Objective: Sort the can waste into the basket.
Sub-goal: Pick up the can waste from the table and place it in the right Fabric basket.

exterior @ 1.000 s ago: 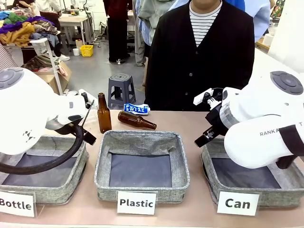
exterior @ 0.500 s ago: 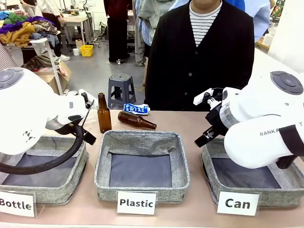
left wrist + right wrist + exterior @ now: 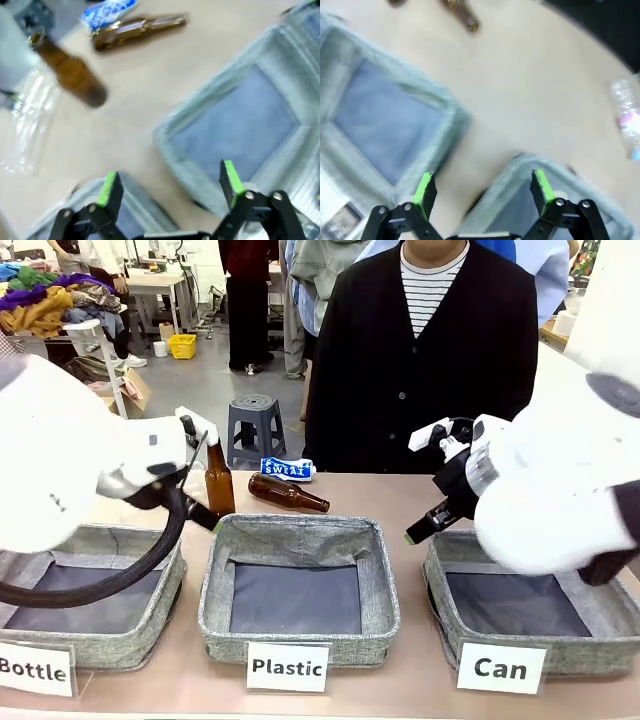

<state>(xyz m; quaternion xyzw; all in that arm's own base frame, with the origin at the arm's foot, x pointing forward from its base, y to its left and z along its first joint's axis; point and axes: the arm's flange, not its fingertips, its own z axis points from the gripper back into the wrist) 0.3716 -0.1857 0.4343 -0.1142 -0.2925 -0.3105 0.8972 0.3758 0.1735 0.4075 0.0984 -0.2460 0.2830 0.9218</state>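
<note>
Front view | blue can (image 3: 287, 469) behind lying bottle (image 3: 288, 494), maybe touching | upright bottle (image 3: 219, 483) near

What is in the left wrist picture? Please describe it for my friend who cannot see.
The left gripper hangs open above a grey basket. Beyond it on the table are a lying brown bottle beside a blue can, a standing brown bottle and a clear plastic bottle.

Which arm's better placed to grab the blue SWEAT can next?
Left, likely: the left gripper is open, and the blue can lies left of centre, ahead in its wrist view. The right gripper hovers by the Can basket.
</note>
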